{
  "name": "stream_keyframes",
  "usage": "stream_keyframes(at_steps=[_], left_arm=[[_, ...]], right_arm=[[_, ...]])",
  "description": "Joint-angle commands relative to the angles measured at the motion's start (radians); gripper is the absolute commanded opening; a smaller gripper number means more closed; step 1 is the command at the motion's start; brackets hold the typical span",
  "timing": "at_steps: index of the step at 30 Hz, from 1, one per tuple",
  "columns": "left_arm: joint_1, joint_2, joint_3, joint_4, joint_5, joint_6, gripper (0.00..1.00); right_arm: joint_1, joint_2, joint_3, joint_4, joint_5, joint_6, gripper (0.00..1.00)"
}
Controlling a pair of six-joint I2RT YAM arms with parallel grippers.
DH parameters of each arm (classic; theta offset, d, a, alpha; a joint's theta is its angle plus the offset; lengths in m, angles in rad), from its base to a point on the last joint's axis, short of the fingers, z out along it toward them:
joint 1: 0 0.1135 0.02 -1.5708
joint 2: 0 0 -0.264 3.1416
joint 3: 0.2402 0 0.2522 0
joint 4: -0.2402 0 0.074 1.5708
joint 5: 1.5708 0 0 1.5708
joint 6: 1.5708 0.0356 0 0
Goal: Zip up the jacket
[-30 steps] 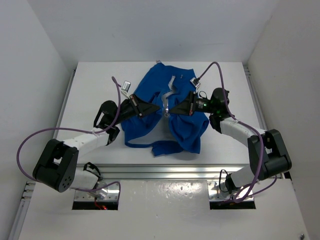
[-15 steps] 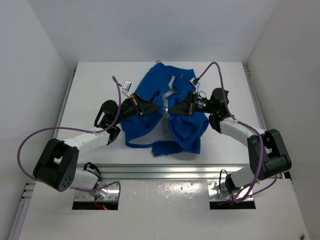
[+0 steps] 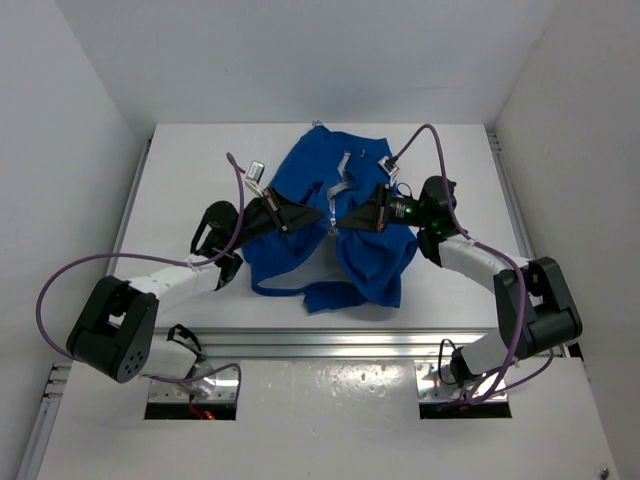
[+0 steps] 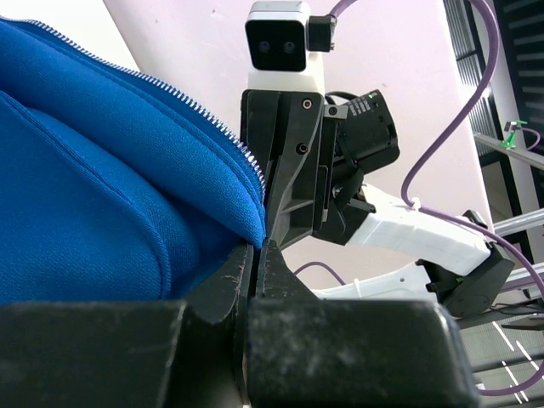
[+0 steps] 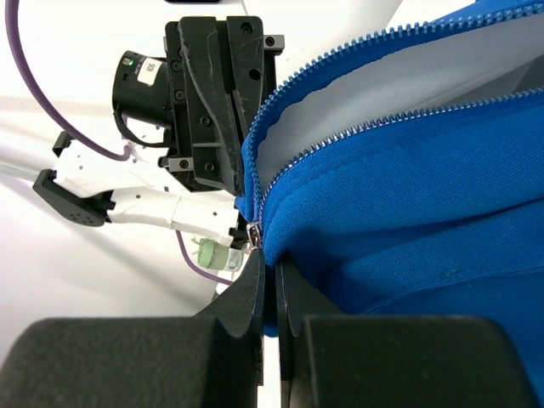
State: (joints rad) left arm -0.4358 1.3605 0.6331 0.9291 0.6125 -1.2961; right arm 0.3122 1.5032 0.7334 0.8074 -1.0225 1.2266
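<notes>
The bright blue jacket (image 3: 320, 215) lies open on the white table (image 3: 180, 190), white lining and pale zipper showing in the middle. My left gripper (image 3: 318, 216) is shut on the left front edge of the jacket (image 4: 127, 187); its fingertips meet in the left wrist view (image 4: 257, 246). My right gripper (image 3: 336, 221) is shut on the right front edge (image 5: 408, 187), next to the small metal zipper slider (image 5: 253, 232). The two grippers face each other, nearly touching, and hold both zipper ends well above the table.
A folded part of the jacket's hem (image 3: 325, 295) hangs near the table's front edge. Purple cables (image 3: 235, 185) loop over both arms. The metal rail (image 3: 330, 345) runs along the near edge. White walls close in the table on three sides.
</notes>
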Motion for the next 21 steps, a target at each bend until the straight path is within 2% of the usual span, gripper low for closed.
stream_keyframes(at_steps=[1,9,21], left_arm=[[-0.018,-0.003,0.037,0.088,0.009,-0.014,0.00],[-0.037,-0.012,0.007,0.065,0.009,0.015,0.00],[-0.047,-0.064,-0.044,-0.016,0.075,0.188,0.00]], right_arm=[[0.011,-0.001,0.034,0.062,0.002,0.005,0.00],[0.011,-0.001,0.043,0.058,0.009,0.007,0.00],[0.010,-0.014,0.041,0.050,0.007,0.020,0.00]])
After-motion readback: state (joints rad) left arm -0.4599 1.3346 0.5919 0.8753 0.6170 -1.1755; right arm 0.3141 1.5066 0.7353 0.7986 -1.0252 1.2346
